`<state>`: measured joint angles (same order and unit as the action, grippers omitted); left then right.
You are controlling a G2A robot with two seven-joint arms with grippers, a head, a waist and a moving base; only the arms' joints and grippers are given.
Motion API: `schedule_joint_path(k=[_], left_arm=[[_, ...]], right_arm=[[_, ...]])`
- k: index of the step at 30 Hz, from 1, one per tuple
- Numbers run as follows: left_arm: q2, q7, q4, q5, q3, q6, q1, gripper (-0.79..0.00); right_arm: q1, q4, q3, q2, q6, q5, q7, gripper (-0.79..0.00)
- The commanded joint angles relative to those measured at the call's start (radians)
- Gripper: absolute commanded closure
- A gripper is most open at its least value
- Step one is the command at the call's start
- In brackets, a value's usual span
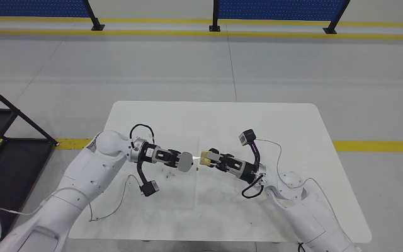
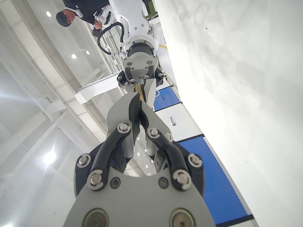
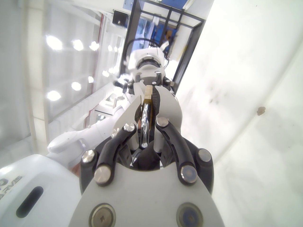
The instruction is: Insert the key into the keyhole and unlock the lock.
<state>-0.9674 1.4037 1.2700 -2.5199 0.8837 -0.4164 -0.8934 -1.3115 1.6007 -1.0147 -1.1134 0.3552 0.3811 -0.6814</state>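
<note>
At the middle of the desk [image 1: 283, 126], your two hands meet tip to tip, key against lock.
In the top view, at the centre of the frame, your left hand [image 1: 186, 161] comes in from the left and your right hand [image 1: 207, 157] from the right, with the key [image 1: 194, 158] and the brass lock [image 1: 203, 162] between them. In the left wrist view, mid-frame, your left hand [image 2: 139, 102] is clenched on the key [image 2: 141, 94], and the brass lock shows past the pads in the right hand [image 2: 139, 76] just above it. In the right wrist view, at the centre, your right hand [image 3: 148, 95] is grasping the lock [image 3: 148, 92], brass body outward and chrome shackle [image 3: 144, 119] lying back between the fingers. You cannot tell whether the key sits in the keyhole.
</note>
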Motion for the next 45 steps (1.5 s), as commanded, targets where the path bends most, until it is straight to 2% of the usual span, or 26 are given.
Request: schedule_joint_path(k=[1,45], left_arm=[[0.000,0.000,-0.001,0.000,-0.003,0.000,0.003,0.000],[-0.020,-0.026,-0.023,0.002,-0.063,-0.026,0.040,0.000]], right_arm=[[0.000,0.000,0.000,0.000,0.000,0.000,0.000,0.000],[0.000,0.000,0.000,0.000,0.000,0.000,0.000,0.000]])
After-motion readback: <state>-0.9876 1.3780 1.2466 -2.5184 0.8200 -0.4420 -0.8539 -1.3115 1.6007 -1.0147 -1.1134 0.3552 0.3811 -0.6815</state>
